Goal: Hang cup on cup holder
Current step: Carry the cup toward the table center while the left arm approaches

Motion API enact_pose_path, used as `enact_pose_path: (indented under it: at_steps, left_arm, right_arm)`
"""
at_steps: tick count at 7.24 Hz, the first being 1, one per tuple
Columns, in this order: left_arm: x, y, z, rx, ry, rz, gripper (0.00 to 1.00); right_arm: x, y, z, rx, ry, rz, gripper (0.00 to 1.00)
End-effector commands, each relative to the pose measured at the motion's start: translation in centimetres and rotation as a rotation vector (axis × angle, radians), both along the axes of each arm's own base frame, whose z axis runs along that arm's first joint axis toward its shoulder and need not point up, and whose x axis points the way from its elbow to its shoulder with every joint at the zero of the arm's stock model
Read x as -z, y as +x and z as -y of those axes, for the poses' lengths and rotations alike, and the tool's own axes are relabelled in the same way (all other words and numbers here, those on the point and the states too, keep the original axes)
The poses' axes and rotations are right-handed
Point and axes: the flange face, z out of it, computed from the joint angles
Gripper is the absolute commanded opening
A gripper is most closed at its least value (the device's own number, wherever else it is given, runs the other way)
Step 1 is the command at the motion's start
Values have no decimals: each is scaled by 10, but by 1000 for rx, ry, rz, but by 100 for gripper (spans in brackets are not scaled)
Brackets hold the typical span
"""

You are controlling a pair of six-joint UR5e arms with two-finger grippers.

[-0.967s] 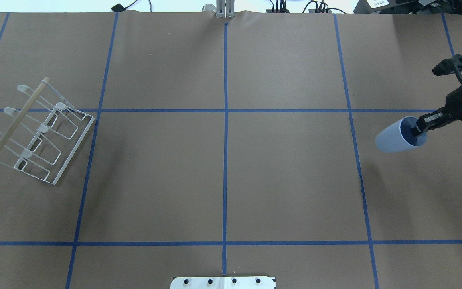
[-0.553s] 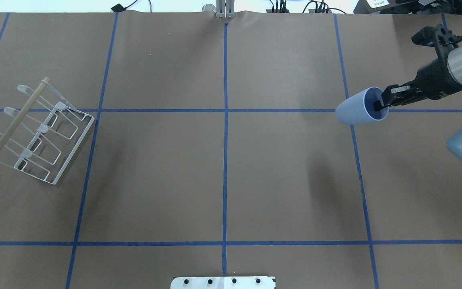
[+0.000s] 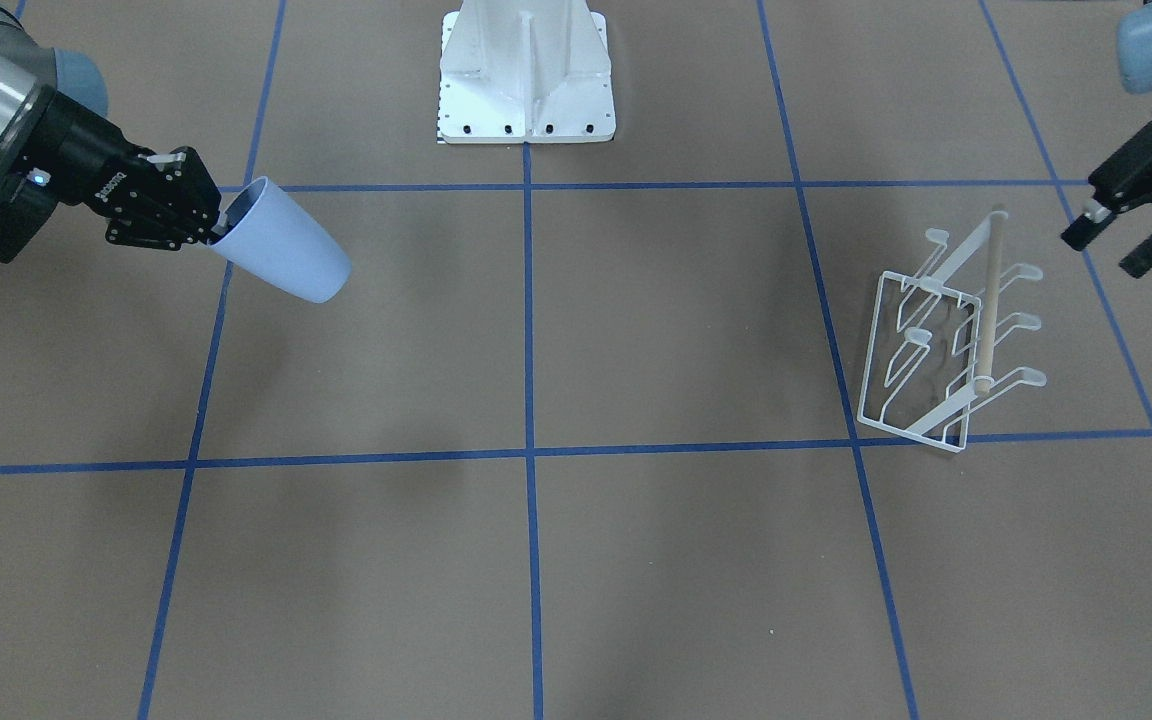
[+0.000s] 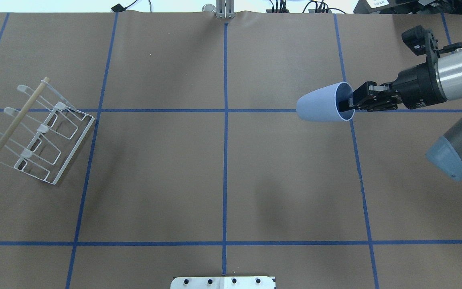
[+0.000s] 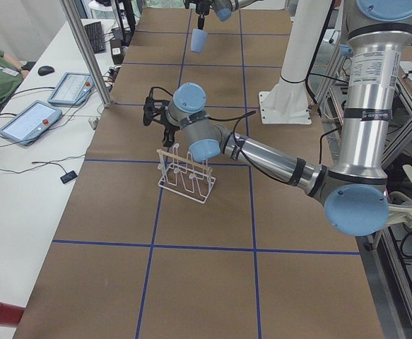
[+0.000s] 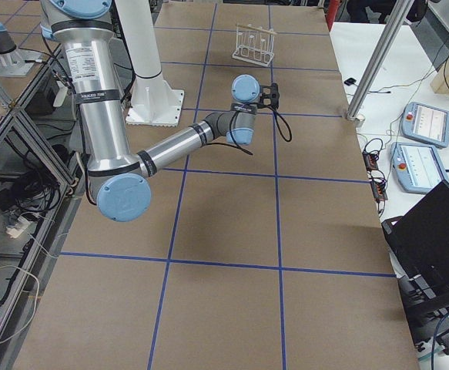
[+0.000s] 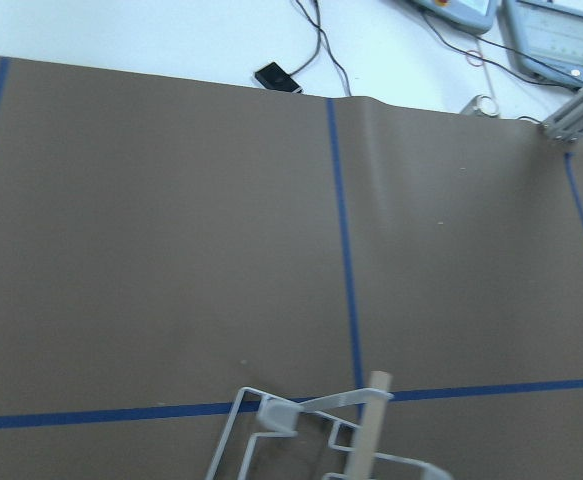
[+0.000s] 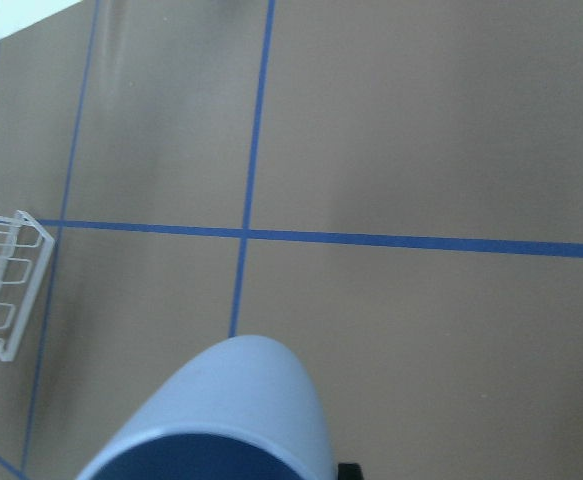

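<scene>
Left jaws stand parted and empty above the bench (image 4: pixel 155 192), with the cup holder (image 4: pixel 40 132) resting on the brown paper near them, its white wire frame tilted and its wooden rod (image 4: pixel 16 118) slanting across the prongs. Well apart from them, past the middle of the bench, the cup (image 4: pixel 321 103) hangs on its side clear of the surface, base pointing toward the cup holder and open mouth toward the right jaws. Right jaws are clamped on the cup's rim, one finger showing dark inside the mouth.
</scene>
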Motion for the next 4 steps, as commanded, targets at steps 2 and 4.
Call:
enact_pose_path:
  at_steps: [2,4]
  left_arm:
    - [118,77,-20,-103,-111,-270,97]
    - [165,113,-40,-115,-105,-444,94]
  right_arm:
    - [24,-15,-37,-47,-34,283,0]
    - [36,-38,-68,-69,-20,482,0]
